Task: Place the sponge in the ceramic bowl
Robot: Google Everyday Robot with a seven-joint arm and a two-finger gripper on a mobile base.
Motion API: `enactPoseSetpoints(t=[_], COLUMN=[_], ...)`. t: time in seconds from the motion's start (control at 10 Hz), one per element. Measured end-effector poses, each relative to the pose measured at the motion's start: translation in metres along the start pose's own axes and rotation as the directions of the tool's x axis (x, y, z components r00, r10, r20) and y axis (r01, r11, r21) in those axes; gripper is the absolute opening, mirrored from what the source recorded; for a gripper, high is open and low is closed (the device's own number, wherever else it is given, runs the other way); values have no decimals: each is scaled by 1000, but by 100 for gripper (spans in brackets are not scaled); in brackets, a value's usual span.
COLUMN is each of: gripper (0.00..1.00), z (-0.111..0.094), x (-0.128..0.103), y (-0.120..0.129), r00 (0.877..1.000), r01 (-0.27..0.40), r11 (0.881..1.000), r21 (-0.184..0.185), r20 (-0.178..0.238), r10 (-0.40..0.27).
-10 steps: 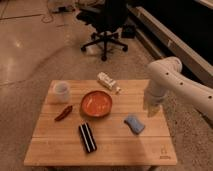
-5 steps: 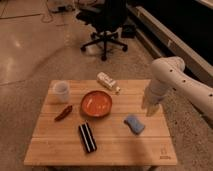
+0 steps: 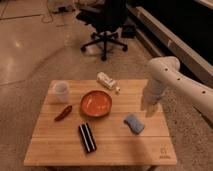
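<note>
One sponge (image 3: 134,123), light blue, lies flat on the wood table (image 3: 115,152). It sits just below and a bit frame-left of the gripper (image 3: 150,109), near it but apart, w/ no contact visible. It is not in the ceramic bowl (image 3: 96,103), which sits farther frame-left of the gripper, well past the sponge, w/ its orange inside showing nothing in it. So the end state the task wants isn't there at this moment.

Judging by the layout, sponge and bowl are separate w/ bare wood btw them, which gives a clear carry path. The sponge's soft flat block shape prob. suits a top-down pinch.

Farther from the gripper:
- black striped block (image 3: 87,137), toward the front edge
- red pepper-like item (image 3: 63,113) and pale cup (image 3: 61,90), on the far frame-left side
- whitish bottle-like thing (image 3: 107,81), lying at the back edge
- office chair (image 3: 106,25), on the floor beyond

Arm: the white arm (image 3: 162,70) comes in from frame-right, bends high, then drops approx. vertical, so the gripper points down over the table's frame-right part, beside the sponge rather than directly over it. The gripper is partly open, w/ nothing visible in it.
</note>
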Motion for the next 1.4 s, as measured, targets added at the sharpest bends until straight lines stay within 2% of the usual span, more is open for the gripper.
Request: enactPoseSetpoints(t=[0.1, 0.2, 0.3, 0.4, 0.5, 0.7, 0.8, 0.9, 1.1, 1.2, 1.3, 1.4], gripper=[44, 44, 44, 44, 44, 44, 44, 44, 44, 44, 44, 44], z=[8, 14, 25, 27, 24, 23, 23, 20, 15, 20, 24, 25], x=[-4, -1, 1, -2, 0, -8, -13, -15, -15, -22, -26, -26], y=[-1, 1, 2, 1, 5, -11, -19, -22, -10, -13, -23, -28], r00=[999, 999, 998, 998, 998, 999, 998, 999, 995, 995, 995, 994], r01=[34, 41, 42, 36, 37, 43, 50, 49, 101, 100, 94, 94], r11=[999, 999, 999, 999, 999, 998, 998, 999, 994, 994, 995, 995], r21=[-19, -18, -8, 21, 25, -45, -44, -21, -33, -40, -34, -30], r20=[-12, -7, 43, 52, 40, 23, 25, 19, 14, 9, 24, 65], r10=[-34, -41, -42, -37, -38, -42, -49, -49, -101, -100, -93, -92])
